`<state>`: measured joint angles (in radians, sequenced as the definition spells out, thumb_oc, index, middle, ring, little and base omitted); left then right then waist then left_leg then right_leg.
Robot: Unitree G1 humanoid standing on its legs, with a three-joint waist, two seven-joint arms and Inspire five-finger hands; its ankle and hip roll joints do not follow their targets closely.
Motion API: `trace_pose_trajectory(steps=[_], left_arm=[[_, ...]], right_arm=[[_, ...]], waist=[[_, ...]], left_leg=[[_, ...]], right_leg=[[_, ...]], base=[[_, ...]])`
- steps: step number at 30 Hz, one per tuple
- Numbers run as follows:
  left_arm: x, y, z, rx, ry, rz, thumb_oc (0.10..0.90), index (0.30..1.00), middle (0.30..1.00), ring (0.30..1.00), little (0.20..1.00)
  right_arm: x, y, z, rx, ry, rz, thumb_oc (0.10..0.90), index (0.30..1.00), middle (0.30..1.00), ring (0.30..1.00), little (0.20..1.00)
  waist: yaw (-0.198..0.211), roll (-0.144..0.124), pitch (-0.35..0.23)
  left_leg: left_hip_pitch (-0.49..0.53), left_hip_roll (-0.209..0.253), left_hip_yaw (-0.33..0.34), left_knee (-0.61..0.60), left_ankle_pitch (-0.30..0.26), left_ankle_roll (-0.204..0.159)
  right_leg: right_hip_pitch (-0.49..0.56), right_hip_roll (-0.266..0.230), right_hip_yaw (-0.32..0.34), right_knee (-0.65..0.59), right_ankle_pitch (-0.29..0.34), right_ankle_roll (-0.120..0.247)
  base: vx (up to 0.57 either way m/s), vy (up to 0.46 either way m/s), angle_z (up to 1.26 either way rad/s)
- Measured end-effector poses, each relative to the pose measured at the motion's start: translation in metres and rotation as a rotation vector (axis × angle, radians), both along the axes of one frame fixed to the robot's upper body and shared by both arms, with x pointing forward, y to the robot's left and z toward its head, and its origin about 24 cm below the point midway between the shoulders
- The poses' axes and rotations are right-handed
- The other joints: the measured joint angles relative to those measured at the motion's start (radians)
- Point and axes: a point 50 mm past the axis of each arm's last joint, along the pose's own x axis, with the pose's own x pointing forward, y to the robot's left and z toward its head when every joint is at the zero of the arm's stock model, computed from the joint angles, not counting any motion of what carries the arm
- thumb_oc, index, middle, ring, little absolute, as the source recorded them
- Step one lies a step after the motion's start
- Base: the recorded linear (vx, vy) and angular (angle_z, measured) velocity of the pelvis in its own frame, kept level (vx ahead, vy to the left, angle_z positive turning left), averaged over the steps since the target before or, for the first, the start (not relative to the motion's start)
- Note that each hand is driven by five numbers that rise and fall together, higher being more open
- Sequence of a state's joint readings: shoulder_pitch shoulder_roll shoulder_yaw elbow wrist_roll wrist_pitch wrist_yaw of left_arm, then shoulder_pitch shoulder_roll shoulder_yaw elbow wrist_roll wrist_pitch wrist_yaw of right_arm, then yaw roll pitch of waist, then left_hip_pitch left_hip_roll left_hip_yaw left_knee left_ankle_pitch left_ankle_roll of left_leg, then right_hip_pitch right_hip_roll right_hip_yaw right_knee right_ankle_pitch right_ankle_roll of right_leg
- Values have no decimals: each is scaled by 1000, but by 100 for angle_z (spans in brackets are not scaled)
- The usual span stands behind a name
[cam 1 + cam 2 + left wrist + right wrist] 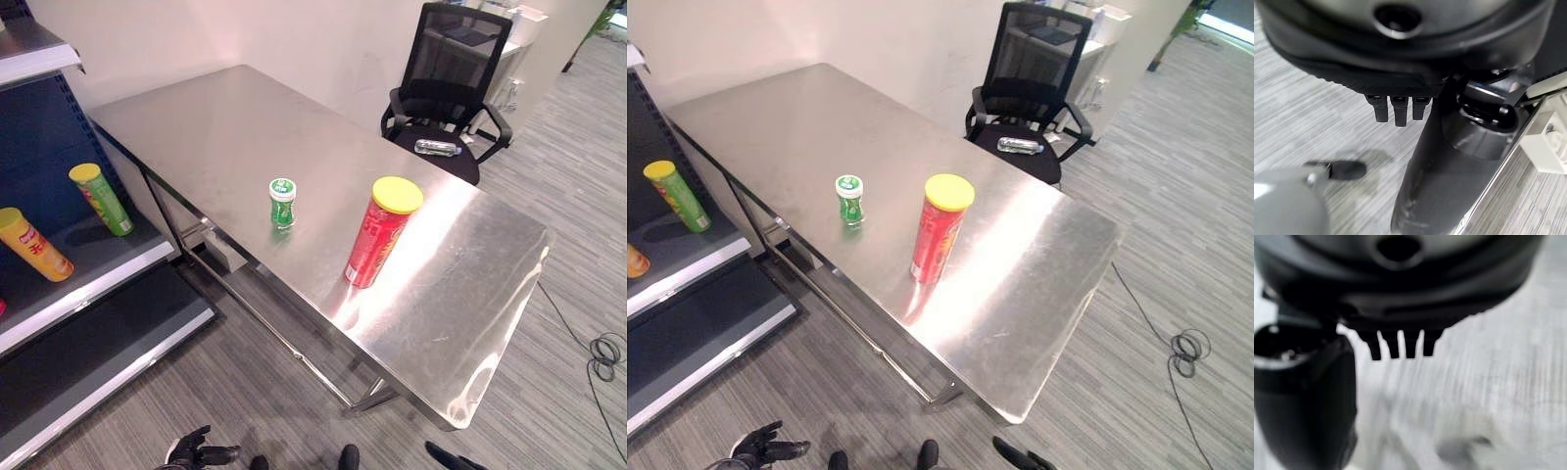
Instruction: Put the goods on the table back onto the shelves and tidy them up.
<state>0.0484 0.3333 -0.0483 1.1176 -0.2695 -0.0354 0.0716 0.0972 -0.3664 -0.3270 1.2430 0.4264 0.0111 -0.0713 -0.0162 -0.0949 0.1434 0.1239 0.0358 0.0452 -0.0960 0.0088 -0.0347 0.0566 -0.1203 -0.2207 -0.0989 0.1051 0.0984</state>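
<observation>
Behind table [470,294], chair [446,88] carries a bottle [437,148].

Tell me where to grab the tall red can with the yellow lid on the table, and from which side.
Grip the red can around the middle of its round body, below the yellow lid. It stands upright near the table's front edge, with bare steel around it and the small green bottle well to its left. Probably best to come from the front edge, fingers wrapping sideways.
</observation>
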Motion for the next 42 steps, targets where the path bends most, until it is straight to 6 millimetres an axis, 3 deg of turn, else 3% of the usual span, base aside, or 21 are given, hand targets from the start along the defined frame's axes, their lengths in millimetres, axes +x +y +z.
trace_pose_trajectory(steps=[1,2,3,5,11,12,13,14,15,16,17,18,19,20,23,26,28,32,33,37,42], left_arm=[[-3,2,0,7,7,6,800,900,900,900,900],[-5,4,0,11,8,17,800,900,900,900,900],[-7,3,0,8,12,18,800,900,900,900,900],[-8,2,-1,5,13,17,800,900,900,900,900],[-1,-13,-4,-29,-4,-23,800,900,900,900,900],[-5,-23,-6,-52,-10,-19,800,900,900,900,900],[-17,-48,-12,-97,19,-114,800,900,900,900,900],[-16,-63,-14,-127,10,-144,800,900,900,900,900],[-11,-61,-15,-125,16,-140,800,900,900,900,900],[1,-56,-10,-113,-31,-159,800,900,900,900,900],[8,-39,-5,-81,-34,-178,800,900,900,900,900],[-5,-34,-9,-78,28,-159,800,900,900,900,900],[-15,-32,-11,-74,52,-151,800,900,900,900,900],[-12,-32,-10,-75,43,-151,800,900,900,900,900],[-6,-31,-8,-71,14,-149,800,900,900,900,900],[-12,-30,-9,-71,29,-129,800,900,900,900,900],[-14,-31,-10,-75,33,-127,800,900,900,900,900],[-19,-34,-12,-88,45,-125,800,900,900,900,900],[-17,-34,-11,-88,39,-124,800,900,900,900,900],[-14,-33,-10,-85,32,-126,800,900,900,900,900],[-12,-34,-10,-99,23,-133,800,900,900,900,900]], right_arm=[[-7,-19,9,-49,-15,-81,800,900,900,900,900],[-15,-58,33,-173,-38,-185,800,900,900,900,900],[-15,-79,51,-256,-67,-215,800,900,900,900,900],[-16,-102,72,-386,-80,-193,800,900,900,900,900],[11,-106,85,-440,-179,-162,800,900,900,900,900],[43,-112,118,-471,-360,-211,800,900,900,900,900],[116,-91,275,-928,-844,195,800,900,900,900,900],[150,-50,364,-1192,-1079,575,800,900,900,900,900],[178,-18,417,-1317,-1300,763,800,900,900,900,900],[186,-9,443,-1328,-1426,776,800,900,900,900,900],[191,-21,439,-1283,-1489,714,800,900,900,900,900],[194,-26,422,-1223,-1457,702,800,900,900,900,900],[200,-32,414,-1172,-1449,660,800,900,900,900,900],[205,-34,413,-1132,-1457,641,800,900,900,900,900],[209,-40,405,-1062,-1454,619,800,900,900,900,900],[227,-26,391,-898,-1464,706,800,900,900,900,900],[234,-19,377,-816,-1419,786,800,900,900,900,900],[241,-10,363,-713,-1381,868,800,900,900,900,900],[244,-5,356,-674,-1353,925,800,900,900,900,900],[245,-3,356,-664,-1351,945,800,900,900,900,900],[245,16,361,-573,-1430,1022,800,900,900,900,900]], waist=[[-3,7,-9],[-12,14,-16],[-25,20,-19],[-30,24,-20],[-26,14,-23],[-39,40,-23],[-56,134,-20],[-73,184,5],[-70,176,2],[-19,132,-18],[57,10,-23],[56,-22,-20],[55,-31,-19],[36,-23,-16],[51,3,-4],[31,42,-1],[44,64,5],[47,64,6],[49,53,13],[56,36,19],[59,34,20]], left_leg=[[-1,-2,-1,0,-3,4],[0,-4,1,0,-3,3],[-1,-5,1,0,-3,4],[0,-3,1,0,1,8],[-5,3,4,0,4,3],[-13,14,3,6,1,12],[-24,-13,56,14,-17,-2],[-31,-12,63,47,-31,-1],[-20,4,49,57,-30,-7],[-17,23,26,50,-24,-29],[-9,59,5,10,15,-53],[-7,53,-1,8,17,-52],[-11,44,-7,8,17,-46],[-1,31,-9,7,15,-43],[-9,9,-23,6,14,-33],[-4,1,-26,6,13,-29],[-6,3,-28,6,14,-28],[-4,5,-27,6,13,-28],[-4,6,-27,6,14,-27],[-4,2,-28,6,15,-26],[-4,1,-30,6,15,-26]], right_leg=[[-1,-2,1,-2,0,0],[-2,-3,3,-2,1,-1],[-2,-5,3,-2,3,-3],[-3,-3,3,-2,3,-3],[-8,4,5,-2,4,-6],[-1,-5,-60,3,-17,-14],[-17,-25,-16,6,-3,11],[-13,-28,2,6,8,7],[12,-14,-22,7,10,0],[24,7,-42,6,-9,-8],[17,42,-65,5,-22,-8],[24,35,-65,5,-22,-7],[35,19,-70,5,-22,-7],[40,11,-70,5,-24,-4],[43,-13,-73,5,-21,2],[51,-19,-77,5,-20,3],[48,-17,-79,6,-20,3],[51,-14,-78,6,-20,3],[51,-14,-79,6,-20,3],[52,-18,-79,5,-20,3],[55,-19,-83,6,-20,3]], base=[[32,15,-6],[22,14,-4],[7,8,-4],[0,0,0],[-5,-5,0],[-26,-38,-50],[-12,-39,-70],[-9,-55,-62],[1,-35,20],[29,-28,71],[17,-33,64],[16,-33,48],[14,-22,21],[5,-8,23],[8,-14,10],[-1,-2,5],[0,-2,3],[0,0,0],[0,0,0],[0,0,0],[0,0,0]])
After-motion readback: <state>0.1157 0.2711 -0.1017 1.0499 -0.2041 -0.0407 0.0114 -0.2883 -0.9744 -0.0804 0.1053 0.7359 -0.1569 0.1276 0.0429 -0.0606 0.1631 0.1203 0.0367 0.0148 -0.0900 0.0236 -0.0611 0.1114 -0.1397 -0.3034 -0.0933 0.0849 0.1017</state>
